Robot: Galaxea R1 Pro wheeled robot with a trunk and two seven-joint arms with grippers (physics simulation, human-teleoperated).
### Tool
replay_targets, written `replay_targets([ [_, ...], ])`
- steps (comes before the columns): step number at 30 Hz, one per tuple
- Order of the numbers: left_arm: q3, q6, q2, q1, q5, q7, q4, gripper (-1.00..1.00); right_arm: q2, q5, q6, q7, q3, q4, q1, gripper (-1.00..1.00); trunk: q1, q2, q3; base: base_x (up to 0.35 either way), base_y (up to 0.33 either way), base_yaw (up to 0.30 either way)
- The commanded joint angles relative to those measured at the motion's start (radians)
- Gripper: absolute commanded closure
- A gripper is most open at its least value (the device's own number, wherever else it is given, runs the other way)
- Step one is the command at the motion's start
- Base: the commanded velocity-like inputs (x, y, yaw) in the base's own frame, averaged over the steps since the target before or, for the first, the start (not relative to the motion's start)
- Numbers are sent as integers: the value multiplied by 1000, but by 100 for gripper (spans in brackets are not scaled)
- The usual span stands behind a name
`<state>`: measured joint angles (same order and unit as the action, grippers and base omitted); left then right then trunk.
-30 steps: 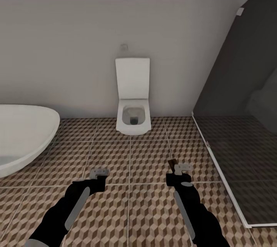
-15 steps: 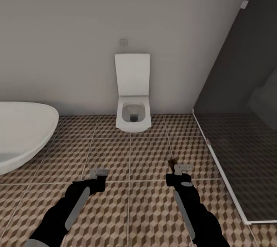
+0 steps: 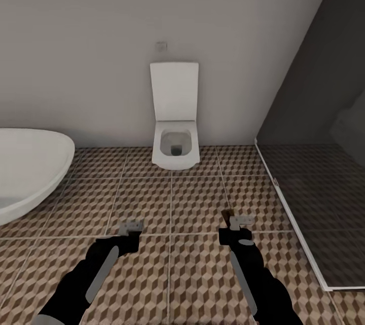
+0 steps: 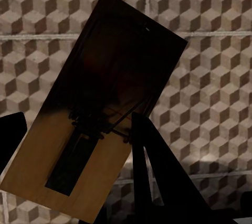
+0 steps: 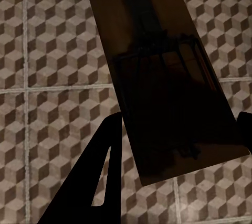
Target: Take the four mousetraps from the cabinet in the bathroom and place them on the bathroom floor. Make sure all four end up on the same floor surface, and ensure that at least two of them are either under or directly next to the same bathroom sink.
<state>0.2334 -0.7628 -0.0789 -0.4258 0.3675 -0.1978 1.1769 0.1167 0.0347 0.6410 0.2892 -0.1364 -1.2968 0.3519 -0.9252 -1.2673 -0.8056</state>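
Observation:
Each of my grippers holds a mousetrap above the cube-patterned bathroom floor. In the left wrist view a tan mousetrap with dark wire parts sits tilted between the dark fingers of my left gripper, which is shut on it. Another mousetrap, mostly in shadow, is clamped in my right gripper. From the head, the left gripper and right gripper hover side by side low over the tiles, and a thin brown edge of the right mousetrap sticks out. The cabinet and the sink are out of view.
A white toilet with its lid up stands against the back wall straight ahead. A white oval bathtub fills the left side. A dark glass shower screen with a white floor frame closes off the right.
The whole picture has shifted, with the toilet and wall sliding upward, so the camera has moved. Both grippers keep the same pose and still hold their mousetraps.

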Motion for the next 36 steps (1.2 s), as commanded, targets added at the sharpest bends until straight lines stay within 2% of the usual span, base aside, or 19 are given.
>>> replay_targets([
  [1,3,-3,-1,-1,10,-9,1,100,0,5,4,8,-2,-1,0,100,-4,-8,-6,0,0,0],
  [36,4,-3,-1,-1,11,-9,2,100,0,5,3,9,-2,-1,0,100,-138,-253,-171,0,0,0],
])
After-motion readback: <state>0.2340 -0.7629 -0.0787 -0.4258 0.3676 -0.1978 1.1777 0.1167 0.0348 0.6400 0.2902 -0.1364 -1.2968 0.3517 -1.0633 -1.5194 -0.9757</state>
